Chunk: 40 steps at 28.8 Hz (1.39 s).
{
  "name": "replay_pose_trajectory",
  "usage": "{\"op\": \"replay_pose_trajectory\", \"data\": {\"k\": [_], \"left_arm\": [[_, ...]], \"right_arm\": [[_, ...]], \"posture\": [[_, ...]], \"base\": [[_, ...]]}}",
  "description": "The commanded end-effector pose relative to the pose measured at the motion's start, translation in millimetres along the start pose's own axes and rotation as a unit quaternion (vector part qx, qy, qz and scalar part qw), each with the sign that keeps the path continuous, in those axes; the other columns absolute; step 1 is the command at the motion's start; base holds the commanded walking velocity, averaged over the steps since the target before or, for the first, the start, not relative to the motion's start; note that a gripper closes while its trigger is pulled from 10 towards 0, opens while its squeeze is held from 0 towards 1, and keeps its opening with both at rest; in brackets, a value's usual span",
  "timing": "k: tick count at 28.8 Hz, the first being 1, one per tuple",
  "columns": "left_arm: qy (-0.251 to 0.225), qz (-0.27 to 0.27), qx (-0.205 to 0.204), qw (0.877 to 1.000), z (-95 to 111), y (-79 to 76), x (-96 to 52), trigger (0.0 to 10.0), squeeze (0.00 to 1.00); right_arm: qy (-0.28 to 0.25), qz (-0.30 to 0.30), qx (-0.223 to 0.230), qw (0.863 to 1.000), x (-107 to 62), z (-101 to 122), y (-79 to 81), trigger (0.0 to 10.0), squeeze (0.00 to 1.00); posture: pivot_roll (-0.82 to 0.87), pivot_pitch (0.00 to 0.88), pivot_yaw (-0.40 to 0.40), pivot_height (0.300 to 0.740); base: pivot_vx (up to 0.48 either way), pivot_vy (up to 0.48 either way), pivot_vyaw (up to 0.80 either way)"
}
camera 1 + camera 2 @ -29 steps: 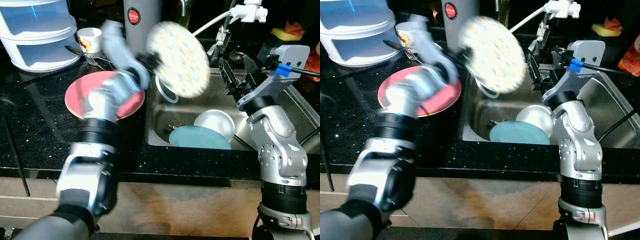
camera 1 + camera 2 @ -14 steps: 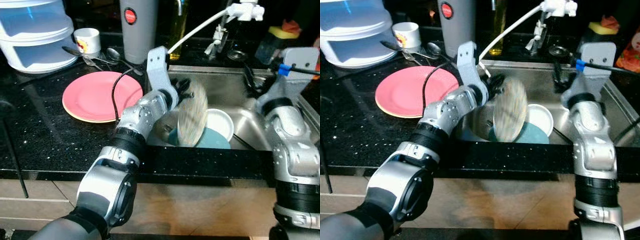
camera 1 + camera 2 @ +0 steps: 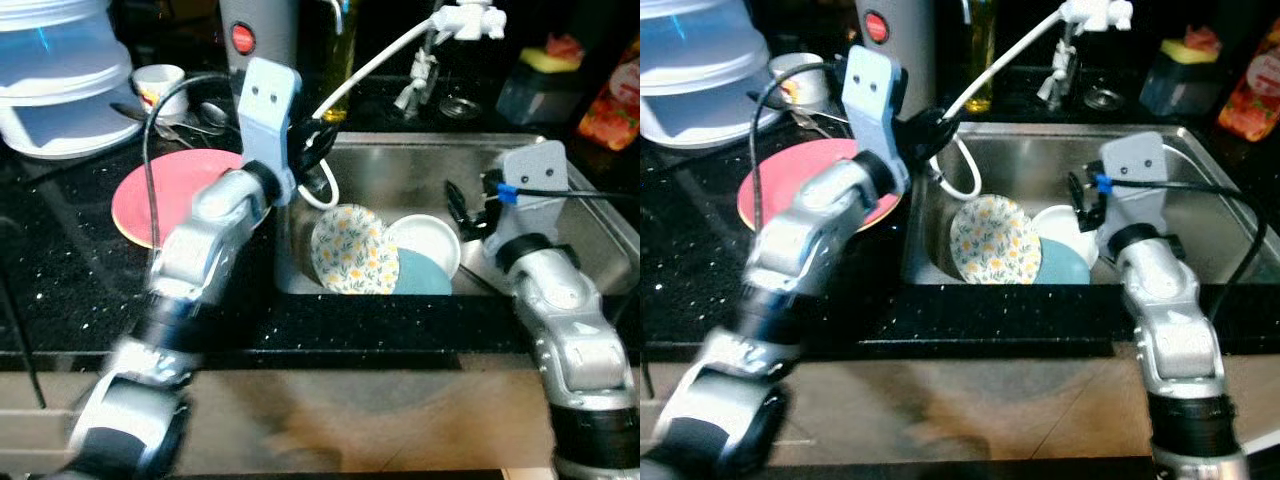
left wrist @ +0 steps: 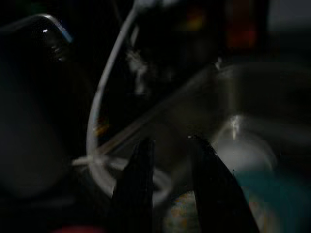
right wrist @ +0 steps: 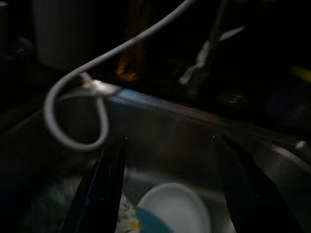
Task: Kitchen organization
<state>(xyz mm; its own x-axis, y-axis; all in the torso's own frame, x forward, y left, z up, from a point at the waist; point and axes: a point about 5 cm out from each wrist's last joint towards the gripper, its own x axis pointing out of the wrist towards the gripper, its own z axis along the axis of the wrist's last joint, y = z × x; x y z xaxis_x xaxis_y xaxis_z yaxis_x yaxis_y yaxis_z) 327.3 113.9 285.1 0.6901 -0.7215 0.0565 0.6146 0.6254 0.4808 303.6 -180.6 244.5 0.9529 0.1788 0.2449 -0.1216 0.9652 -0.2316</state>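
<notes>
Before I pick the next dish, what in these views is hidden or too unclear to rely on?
- Teal plate: mostly covered by the floral plate and white bowl in the eye views.
- Pink plate: partly hidden by the left arm, which is motion-blurred.
- Spoons by the cup: too small to count.
- Left hand: wrist view dark; sink contents just smudges.

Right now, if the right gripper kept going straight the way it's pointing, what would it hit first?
Probably the steel wall of the sink: it lies ahead between the right gripper's open fingers, though depth is unclear.

Floral plate [image 3: 354,250] leans tilted in sink [image 3: 560,200], overlapping teal plate [image 3: 425,273].
</notes>
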Motion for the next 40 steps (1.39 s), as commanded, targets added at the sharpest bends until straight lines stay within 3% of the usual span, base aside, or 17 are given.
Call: {"op": "replay_pose_trajectory", "data": {"k": [1, 2, 3, 4, 6, 8, 9, 11, 14, 18, 22, 29, 35, 40], "left_arm": [[0.031, -0.074, 0.08, 0.994, 6.2, -1.6, -21.7, 10.0, 0.0], [0.031, -0.074, 0.08, 0.994, 6.2, -1.6, -21.7, 10.0, 0.0], [0.083, -0.109, 0.129, 0.982, -0.1, 1.5, -40.5, 10.0, 0.0], [0.113, -0.128, 0.162, 0.972, -5.5, 1.7, -49.4, 10.0, 0.0], [0.121, -0.134, 0.177, 0.968, -7.4, 1.6, -51.5, 10.0, 0.0], [0.159, -0.125, 0.211, 0.956, -16.3, 4.4, -57.2, 10.0, 0.0], [0.159, -0.125, 0.211, 0.956, -16.3, 4.4, -57.2, 10.0, 0.0], [0.209, -0.091, 0.226, 0.947, -30.2, 15.3, -65.2, 10.0, 0.0], [0.225, -0.084, 0.219, 0.946, -35.5, 17.1, -70.0, 10.0, 0.0], [0.279, -0.037, 0.253, 0.926, -55.3, 28.0, -71.6, 10.0, 0.0], [0.281, -0.007, 0.237, 0.93, -63.2, 24.4, -62.8, 10.0, 0.0], [0.272, -0.015, 0.237, 0.933, -61.7, 17.5, -56.8, 10.0, 0.0], [0.237, -0.01, 0.22, 0.946, -45.6, 17.7, -53.9, 10.0, 0.0], [0.207, -0.042, 0.202, 0.956, -22.8, 13.5, -65.3, 10.0, 0.0]], "right_arm": [[-0.004, 0.001, 0.009, 1.0, 0.9, -0.7, 4.8, 10.0, 0.0], [-0.004, 0.001, 0.009, 1.0, 0.9, -0.7, 4.8, 10.0, 0.0], [-0.016, -0.006, 0.028, 0.999, 6.3, 3.1, 6.0, 10.0, 0.0], [-0.023, -0.007, 0.041, 0.999, 9.3, 5.7, 6.8, 10.0, 0.0], [-0.026, -0.006, 0.044, 0.999, 10.0, 6.6, 7.2, 10.0, 0.0], [-0.029, 0.001, 0.044, 0.999, 11.0, 8.1, 9.4, 10.0, 0.0], [-0.029, 0.001, 0.044, 0.999, 11.0, 8.1, 9.4, 10.0, 0.0], [-0.031, 0.012, 0.05, 0.998, 11.8, 8.9, 12.2, 10.0, 0.0], [-0.035, 0.015, 0.052, 0.998, 11.8, 9.9, 12.3, 10.0, 0.0], [-0.04, 0.022, 0.065, 0.997, 13.7, 10.8, 14.2, 10.0, 0.0], [-0.044, 0.026, 0.073, 0.996, 14.8, 12.2, 16.2, 10.0, 0.0], [-0.045, 0.026, 0.076, 0.996, 14.7, 12.9, 15.6, 10.0, 0.0], [-0.046, 0.024, 0.078, 0.996, 14.3, 13.6, 13.2, 10.0, 0.0], [-0.047, 0.024, 0.08, 0.995, 15.1, 14.0, 11.7, 10.0, 0.0]], "posture": [[0.06, 0.057, 0.018, 0.74], [0.06, 0.057, 0.018, 0.74], [0.07, 0.058, 0.018, 0.74], [0.08, 0.058, 0.018, 0.74], [0.08, 0.058, 0.018, 0.74], [0.08, 0.061, 0.012, 0.74], [0.08, 0.061, 0.012, 0.74], [0.08, 0.068, 0.003, 0.74], [0.08, 0.073, -0.005, 0.74], [0.08, 0.078, -0.01, 0.74], [0.07, 0.08, -0.016, 0.74], [0.06, 0.086, -0.019, 0.74], [0.06, 0.085, -0.021, 0.74], [0.08, 0.094, -0.028, 0.74]], "base": [[0.0, 0.0, 0.0], [0.0, 0.0, 0.0], [0.0, 0.0, 0.0], [0.0, 0.0, 0.0], [0.0, 0.0, 0.0], [0.0, 0.0, 0.0], [0.0, 0.0, 0.0], [0.0, 0.0, 0.0], [0.0, 0.0, 0.0], [0.0, 0.0, 0.0], [0.0, 0.0, 0.0], [0.0, 0.0, 0.0], [0.0, 0.0, 0.0], [0.0, 0.0, 0.0]]}}
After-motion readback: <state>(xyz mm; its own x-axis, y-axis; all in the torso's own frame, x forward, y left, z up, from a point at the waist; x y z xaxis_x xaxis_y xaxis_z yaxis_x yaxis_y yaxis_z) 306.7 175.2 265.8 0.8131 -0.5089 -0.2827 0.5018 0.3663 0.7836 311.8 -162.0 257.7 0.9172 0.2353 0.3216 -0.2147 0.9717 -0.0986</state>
